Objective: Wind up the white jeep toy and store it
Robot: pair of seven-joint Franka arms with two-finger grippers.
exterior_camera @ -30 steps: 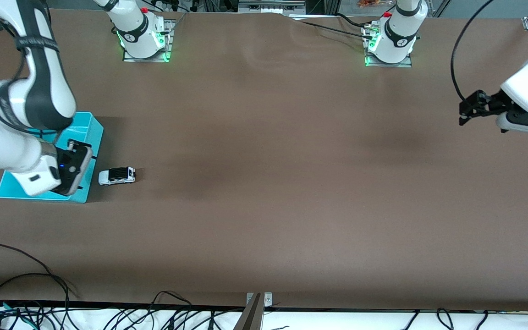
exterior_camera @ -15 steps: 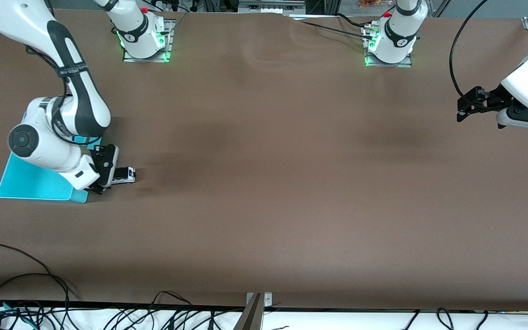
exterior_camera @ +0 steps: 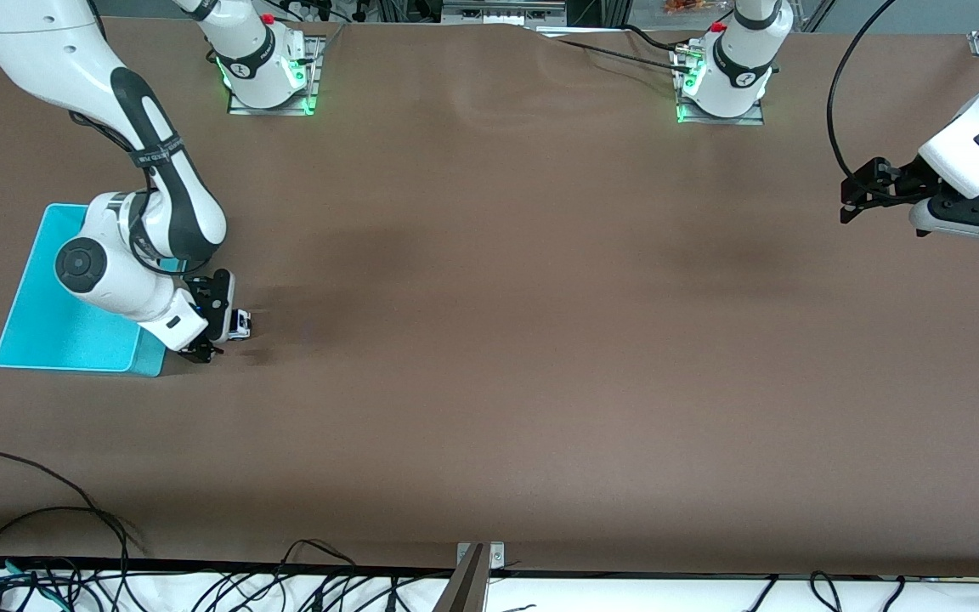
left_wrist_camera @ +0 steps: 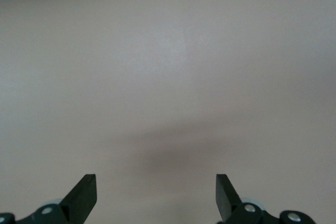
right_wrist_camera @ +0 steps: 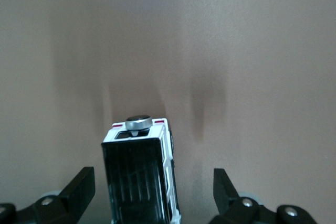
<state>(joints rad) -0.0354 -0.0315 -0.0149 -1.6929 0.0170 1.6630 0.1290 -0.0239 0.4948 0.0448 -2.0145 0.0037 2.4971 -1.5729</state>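
The white jeep toy (exterior_camera: 240, 324) stands on the brown table beside the turquoise bin (exterior_camera: 48, 336), on the bin's side toward the left arm's end. My right gripper (exterior_camera: 216, 327) is low over the jeep and covers most of it in the front view. In the right wrist view the jeep (right_wrist_camera: 139, 177) shows its black roof and a round spare wheel between the open fingers of my right gripper (right_wrist_camera: 152, 176), which do not touch it. My left gripper (exterior_camera: 857, 191) is open and empty above the table at the left arm's end; the left wrist view shows this gripper (left_wrist_camera: 156, 179) over bare table.
The two arm bases (exterior_camera: 267, 72) (exterior_camera: 723, 76) stand along the edge of the table farthest from the front camera. Cables (exterior_camera: 39, 510) lie along the edge nearest that camera. A metal bracket (exterior_camera: 479, 557) sits at the middle of that edge.
My right gripper moved from over the turquoise bin toward the left arm's end and came down around the jeep. My left gripper shifted slightly.
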